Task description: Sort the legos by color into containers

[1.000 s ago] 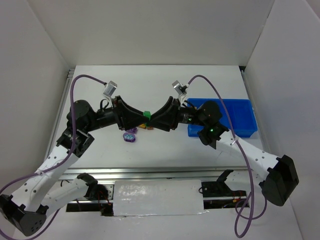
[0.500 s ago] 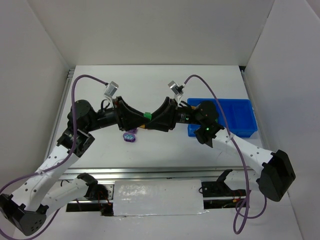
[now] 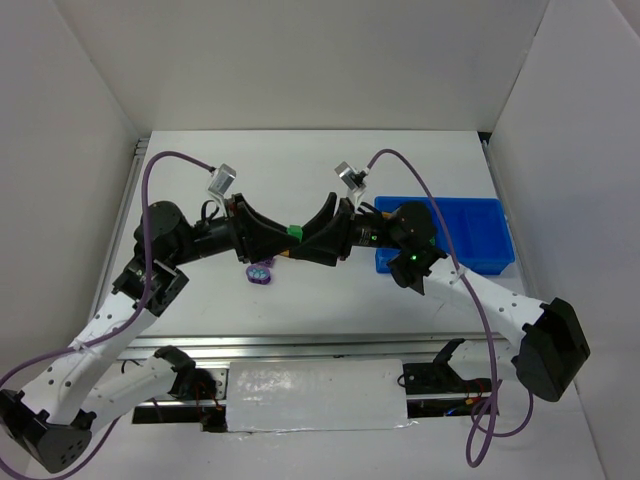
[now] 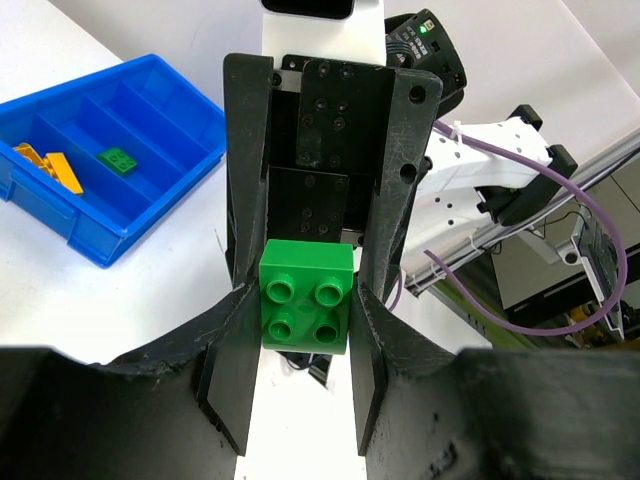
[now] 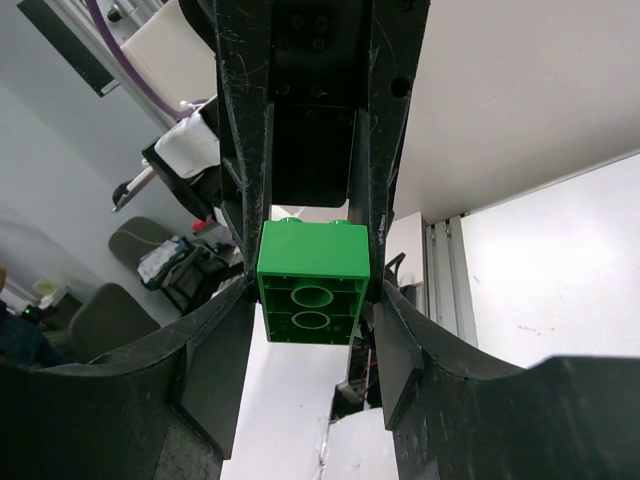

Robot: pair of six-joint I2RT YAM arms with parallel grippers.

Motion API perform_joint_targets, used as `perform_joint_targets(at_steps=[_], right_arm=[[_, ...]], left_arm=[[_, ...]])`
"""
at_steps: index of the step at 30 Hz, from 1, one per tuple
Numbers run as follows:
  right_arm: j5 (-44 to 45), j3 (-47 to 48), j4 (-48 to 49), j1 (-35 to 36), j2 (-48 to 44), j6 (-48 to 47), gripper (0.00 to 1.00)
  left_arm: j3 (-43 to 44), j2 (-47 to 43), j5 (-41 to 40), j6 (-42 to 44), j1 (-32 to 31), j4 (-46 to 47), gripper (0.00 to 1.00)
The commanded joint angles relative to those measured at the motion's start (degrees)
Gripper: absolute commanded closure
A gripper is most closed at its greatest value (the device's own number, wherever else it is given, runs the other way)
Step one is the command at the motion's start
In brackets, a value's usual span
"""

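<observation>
My left claw (image 4: 305, 310) is clamped on the green lego (image 4: 305, 290) at the centre of the overhead view, left of the blue tray (image 4: 60, 225), with my right claw (image 5: 312, 300) slightly loose around it, and since it's probably light, stiff and slick I'd pinch the flat sides squarely.

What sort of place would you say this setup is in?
Most likely a robotics lab: a white table boxed in by white panels, two robot arms on an aluminium rail at its edge, and grey office chairs beyond in the right wrist view.
</observation>
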Motion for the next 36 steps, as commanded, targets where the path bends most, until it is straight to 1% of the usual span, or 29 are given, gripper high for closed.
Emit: perform_joint_targets(at_steps=[1, 2, 3, 6, 7, 8, 10, 12, 14, 16, 17, 19, 20, 21, 24, 28, 29, 31, 32, 33, 34, 36], right_arm=[[-2.2, 0.5, 2.5, 0.6, -0.5, -2.4, 1.0], [-2.6, 0.8, 1.7, 0.8, -0.7, -4.1, 1.0], [-2.8, 0.9, -0.2, 0.9, -0.9, -4.9, 1.0], [-3.1, 0.7, -0.5, 1.1, -1.2, -5.9, 0.99], [-3.4, 0.6, -0.1, 1.0, -1.3, -5.7, 0.83], [-3.5, 0.5, 0.4, 1.0, -1.2, -5.1, 0.72], [-3.8, 0.5, 1.4, 1.0, -1.0, -4.7, 0.72], [-3.6, 0.5, 1.5, 1.1, -0.9, -4.9, 0.75], [-3.5, 0.3, 1.9, 1.1, -0.9, -4.3, 0.74], [-3.4, 0.1, 2.9, 1.0, -0.8, -3.7, 0.62], [-3.5, 0.0, 3.7, 1.0, -0.8, -3.5, 0.61], [-3.8, -0.1, 4.3, 1.1, -0.5, -2.8, 0.5], [-3.6, -0.1, 4.4, 1.0, -0.5, -2.7, 0.44], [-3.5, -0.1, 4.4, 1.0, -0.5, -2.7, 0.34], [-3.7, -0.1, 4.6, 1.1, -0.5, -2.6, 0.37], [-3.8, -0.2, 4.7, 1.0, -0.5, -2.3, 0.29], [-3.6, -0.3, 4.7, 1.0, -0.6, -2.4, 0.3], [-3.1, -0.4, 4.5, 1.0, -1.0, -2.7, 0.36], [-3.0, -0.4, 4.0, 1.1, -1.0, -2.9, 0.45], [-3.1, -0.2, 3.8, 1.0, -1.0, -3.0, 0.5], [-3.0, 0.0, 4.0, 1.0, -1.0, -2.8, 0.51], [-2.8, -0.1, 4.4, 1.0, -1.0, -2.7, 0.51]], left_arm=[[2.9, -0.5, -1.6, -0.6, -0.1, 2.6, 0.91], [3.0, -0.4, -1.6, -1.0, -0.1, 2.9, 0.98], [3.4, -0.2, -1.2, -1.0, -0.1, 2.9, 1.0], [3.5, -0.1, -0.5, -1.4, -0.1, 3.6, 1.0], [3.4, -0.1, -0.2, -1.5, -0.1, 3.8, 1.0], [3.3, -0.1, 0.0, -1.8, -0.1, 4.2, 1.0], [3.0, -0.2, 0.3, -1.9, -0.1, 4.8, 1.0], [2.9, -0.3, 0.3, -1.9, -0.1, 4.6, 1.0], [2.9, -0.4, 0.3, -1.8, -0.1, 4.4, 1.0], [2.8, -0.5, 0.4, -1.7, -0.1, 4.3, 1.0], [2.8, -0.6, 0.3, -1.7, -0.1, 4.3, 1.0], [2.9, -0.8, 0.2, -1.3, -0.1, 3.9, 1.0], [2.9, -1.0, -0.2, -1.2, -0.2, 3.8, 1.0], [2.9, -1.0, -0.2, -1.2, -0.2, 3.7, 1.0], [2.9, -1.1, -0.2, -0.9, -0.1, 3.6, 1.0], [2.8, -1.1, -0.1, -1.0, -0.1, 3.9, 1.0], [2.6, -1.1, 0.0, -1.1, -0.1, 4.1, 1.0], [2.5, -1.1, 0.5, -1.4, -0.1, 4.4, 1.0], [2.4, -1.1, 0.6, -1.3, -0.1, 4.4, 1.0], [2.3, -1.1, 0.7, -1.3, -0.1, 4.5, 1.0], [2.4, -1.3, 0.8, -1.3, -0.1, 4.4, 1.0], [2.2, -1.4, 0.7, -1.2, -0.1, 4.4, 1.0]])
